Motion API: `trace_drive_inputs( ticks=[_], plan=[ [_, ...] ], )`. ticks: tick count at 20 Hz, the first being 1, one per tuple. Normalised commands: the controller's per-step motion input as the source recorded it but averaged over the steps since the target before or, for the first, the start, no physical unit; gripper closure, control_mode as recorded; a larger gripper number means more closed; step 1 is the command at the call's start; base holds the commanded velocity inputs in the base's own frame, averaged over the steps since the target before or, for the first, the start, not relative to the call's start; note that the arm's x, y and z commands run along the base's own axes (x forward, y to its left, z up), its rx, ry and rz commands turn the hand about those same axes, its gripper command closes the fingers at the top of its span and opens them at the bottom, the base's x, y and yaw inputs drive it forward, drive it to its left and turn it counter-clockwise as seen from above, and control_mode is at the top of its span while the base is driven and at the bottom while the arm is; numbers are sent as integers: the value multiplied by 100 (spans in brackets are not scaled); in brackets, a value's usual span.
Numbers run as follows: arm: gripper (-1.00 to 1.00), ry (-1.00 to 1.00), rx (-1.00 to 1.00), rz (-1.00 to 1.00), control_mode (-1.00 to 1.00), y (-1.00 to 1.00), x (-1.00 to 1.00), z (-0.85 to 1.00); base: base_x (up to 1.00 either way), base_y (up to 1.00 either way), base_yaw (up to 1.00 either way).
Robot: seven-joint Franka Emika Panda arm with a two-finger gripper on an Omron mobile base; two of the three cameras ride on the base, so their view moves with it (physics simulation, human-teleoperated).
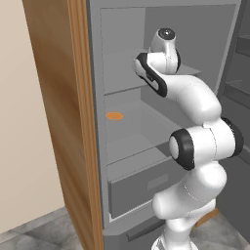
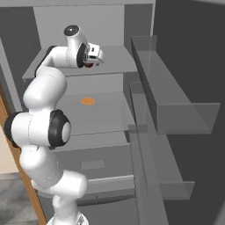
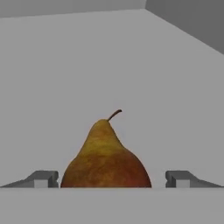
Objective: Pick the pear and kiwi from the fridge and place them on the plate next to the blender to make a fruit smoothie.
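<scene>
The gripper point(image 3: 112, 178) reaches into the fridge point(image 1: 166, 29) at its upper shelf point(image 2: 116, 57), jaws spread wide with nothing held — the pear point(image 3: 105, 155) stands upright squarely between the fingertips, apparently lined up for closing.

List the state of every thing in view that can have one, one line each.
fridge: door open, shelves exposed.
fridge drawer: shut.
pear: upright on the upper shelf, stem up, between the pincer's fingertips, not yet gripped.
pincer: open, a fingertip on each side of the pear with gaps.
flat orange food item: lying flat on the middle shelf, untouched.
</scene>
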Motion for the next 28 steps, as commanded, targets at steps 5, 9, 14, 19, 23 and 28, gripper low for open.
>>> trace_drive_inputs(
  ticks=[5, 9, 14, 19, 23, 28],
  plan=[
    [100, -2, 1, 0, -100, 0, 6, -31, 0, 0, 0],
    [100, -9, 0, 0, -100, -1, -40, 0, 0, 0, 0],
    [100, -43, 4, 0, -100, -4, -100, 23, 0, 0, 0],
    [100, -36, 6, 0, -100, -9, -100, 58, 0, 0, 0],
    [100, 5, 1, 0, -100, -8, -100, 39, 0, 0, 0],
    [100, 27, 0, 0, -100, -13, -100, -11, 0, 0, 0]
  ],
)
